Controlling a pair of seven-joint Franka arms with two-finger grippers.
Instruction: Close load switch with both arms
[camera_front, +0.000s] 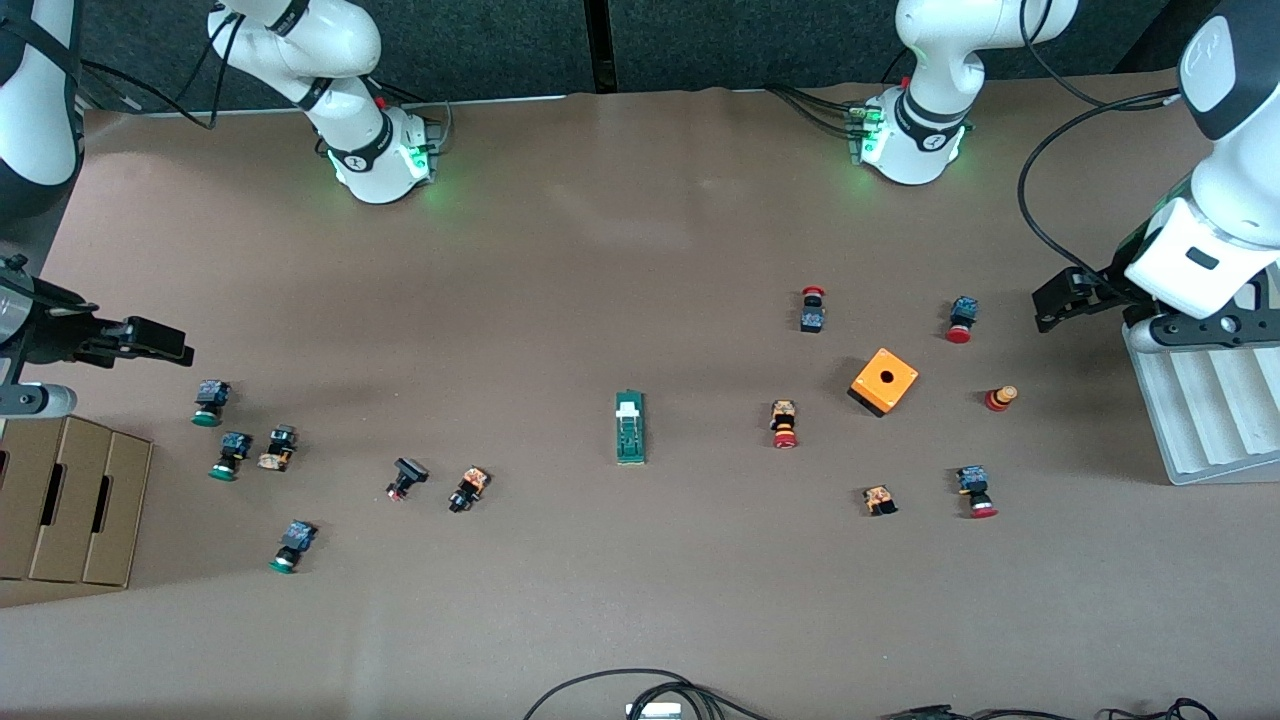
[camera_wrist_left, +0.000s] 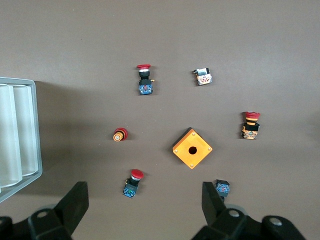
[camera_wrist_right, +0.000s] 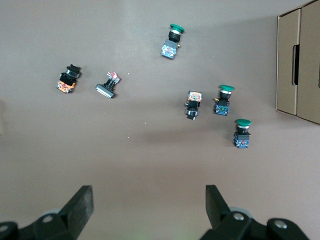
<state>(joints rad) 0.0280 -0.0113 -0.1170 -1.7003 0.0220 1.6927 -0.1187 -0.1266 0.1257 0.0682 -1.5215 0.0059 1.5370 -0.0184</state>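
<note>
Load switch (camera_front: 630, 428) lying flat near the middle of the table, untouched, well apart from both grippers and out of sight in both wrist views. Long axis running from the robots' bases toward the front camera, white piece at the end nearer the bases.

Left gripper (camera_front: 1060, 303) hanging at the left arm's end of the table, just beside the grey ribbed tray (camera_front: 1200, 410), fingers spread wide and gripping nothing. Below it: orange box (camera_wrist_left: 192, 149) with a hole and several red-capped buttons (camera_wrist_left: 144, 77). Switch off toward the table's middle, past that box.

Right gripper (camera_front: 150, 342) up at the right arm's end, over bare table beside the cardboard box (camera_front: 75, 500), fingers likewise wide apart and empty. Under it: green-capped buttons (camera_wrist_right: 225, 97) scattered about. Switch off toward the middle, past these.

Judged from the front view, roughly equal reach for either arm, the left perhaps slightly shorter. Closing not yet begun.

Tray grooves apparently bare as far as visible; cardboard box contents not visible
</note>
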